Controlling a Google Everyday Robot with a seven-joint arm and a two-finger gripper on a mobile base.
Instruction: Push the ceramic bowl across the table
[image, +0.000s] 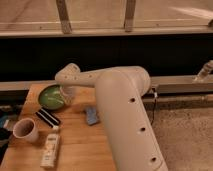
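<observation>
The green ceramic bowl (51, 96) sits on the light-brown wooden table (75, 145) near its far left part. My gripper (67, 94) hangs from the white arm that reaches in from the right, right against the bowl's right rim. The arm's wrist covers part of the bowl's right side.
A white mug (25, 130) with a dark inside stands at the left front. A black rectangular object (48, 118) lies in front of the bowl. A white bottle (50, 149) lies toward the front. A blue sponge (91, 115) lies right of centre. The table's far edge is just behind the bowl.
</observation>
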